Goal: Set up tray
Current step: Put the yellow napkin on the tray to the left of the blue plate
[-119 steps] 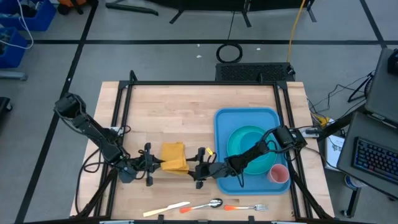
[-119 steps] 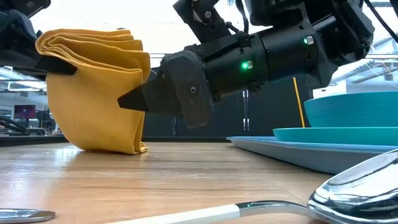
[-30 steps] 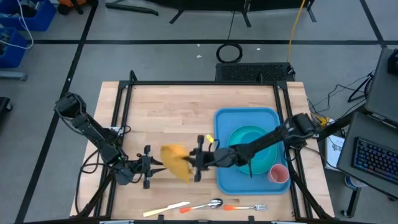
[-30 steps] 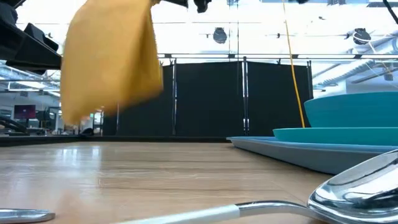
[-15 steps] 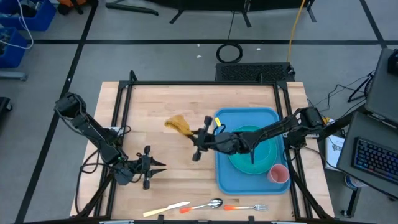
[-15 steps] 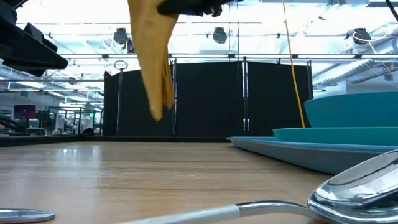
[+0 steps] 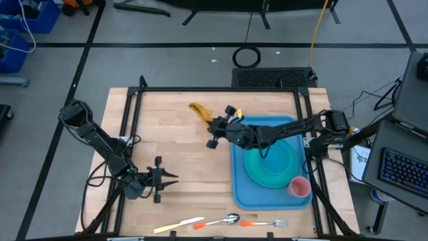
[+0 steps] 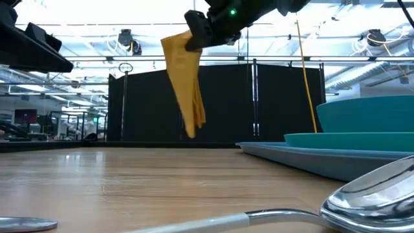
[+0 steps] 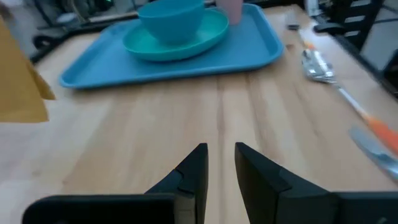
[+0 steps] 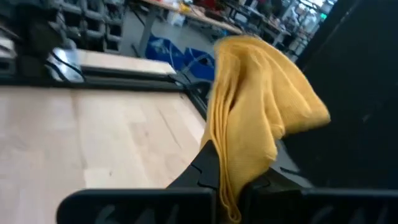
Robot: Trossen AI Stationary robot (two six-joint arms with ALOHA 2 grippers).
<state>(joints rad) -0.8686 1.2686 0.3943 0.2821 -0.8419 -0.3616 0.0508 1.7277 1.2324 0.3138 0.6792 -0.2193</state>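
Right gripper (image 7: 215,124): seen above centre of the high view, raised off the table, clamped on the yellow napkin (image 7: 198,112), which hangs from it in loose folds.

Left gripper (image 7: 167,178): parked low at the lower left of the high view, jaws parted by a narrow gap, nothing held.

Tray (image 7: 239,194): bright blue, laid flat at the centre right of the high view. A turquoise plate (image 7: 251,171) with a bowl (image 9: 171,19) on it, and a pink cup (image 7: 299,187), are carried on it.

Cutlery: a knife (image 7: 179,225), spoon (image 7: 224,219) and fork (image 7: 264,223) are lined up along the bottom edge of the table (image 7: 174,144), off the tray.

Step in hand, as judged: the napkin is being carried, airborne beside the tray's upper left corner.

Next move, as judged: the napkin must be lowered to its place before the grip is released; the cutlery is not yet placed.
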